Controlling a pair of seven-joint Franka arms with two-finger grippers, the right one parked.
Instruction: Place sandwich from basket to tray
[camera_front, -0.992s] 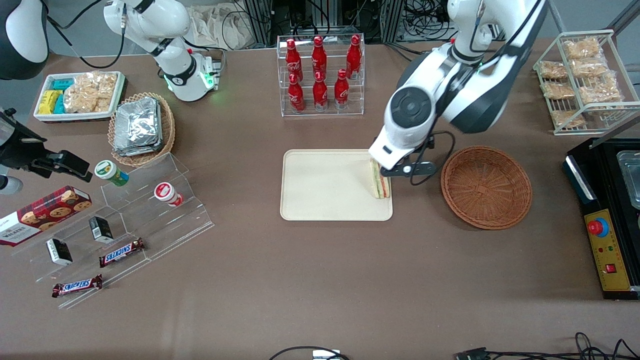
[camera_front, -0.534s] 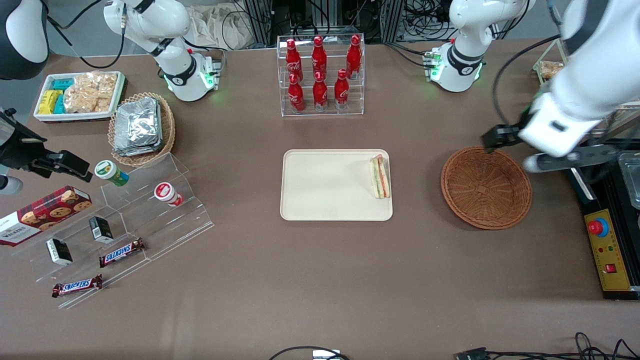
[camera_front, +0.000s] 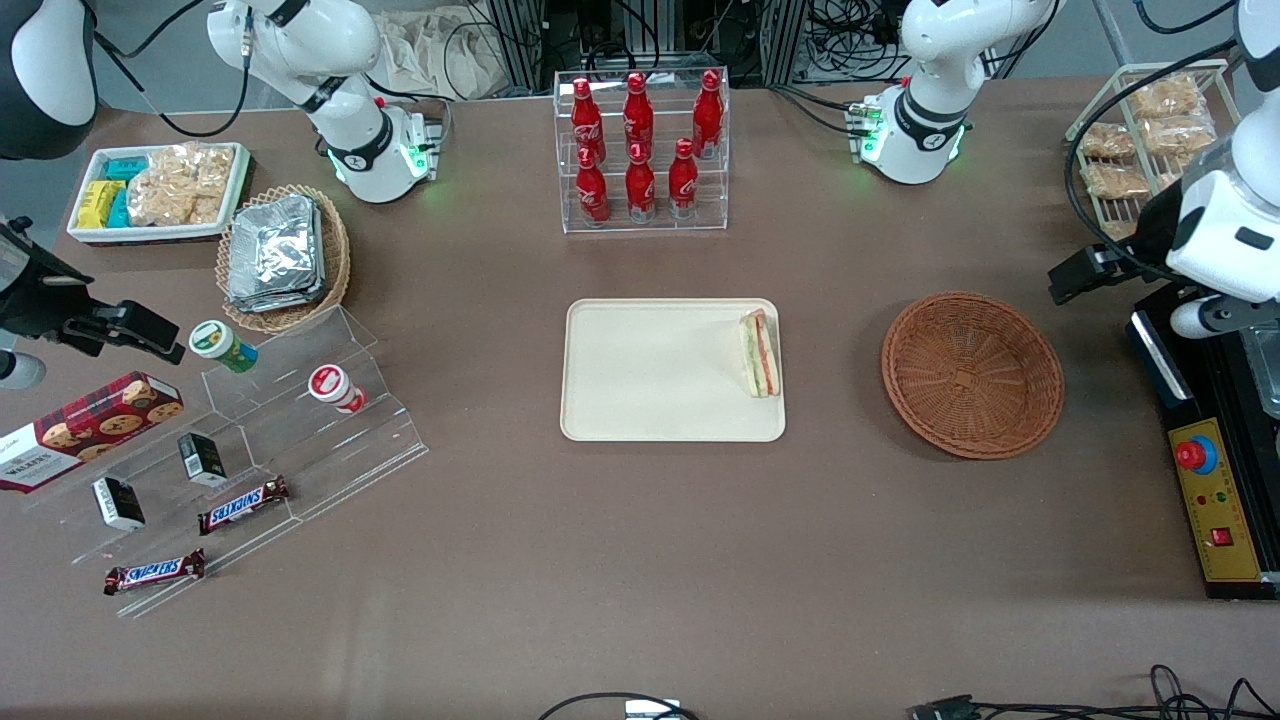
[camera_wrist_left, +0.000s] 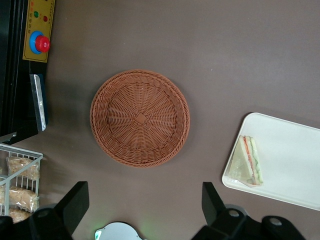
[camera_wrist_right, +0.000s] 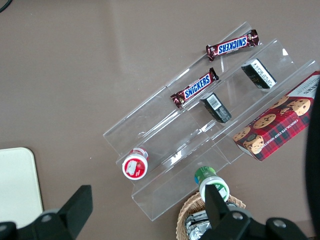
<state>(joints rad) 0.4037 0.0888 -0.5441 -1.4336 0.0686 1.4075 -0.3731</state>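
Note:
The sandwich (camera_front: 760, 352) lies on the cream tray (camera_front: 650, 390), at the tray's edge nearest the basket, with its green and red filling showing. It also shows in the left wrist view (camera_wrist_left: 246, 162) on the tray (camera_wrist_left: 295, 170). The round reddish-brown basket (camera_front: 972, 375) is empty and stands beside the tray; the wrist view shows it too (camera_wrist_left: 140, 117). My left gripper (camera_front: 1075, 280) is open and empty. It hangs high above the table toward the working arm's end, apart from the basket. Its two fingers (camera_wrist_left: 75, 202) stand wide apart.
A black control box with a red button (camera_front: 1210, 480) sits by the basket at the working arm's end. A wire rack of snack packets (camera_front: 1160, 150) stands farther back. A clear rack of red bottles (camera_front: 640, 150) stands farther from the camera than the tray.
The gripper has let go of the sandwich on the tray. It has swung away over the basket toward the working arm's end. The sandwich has stayed put.

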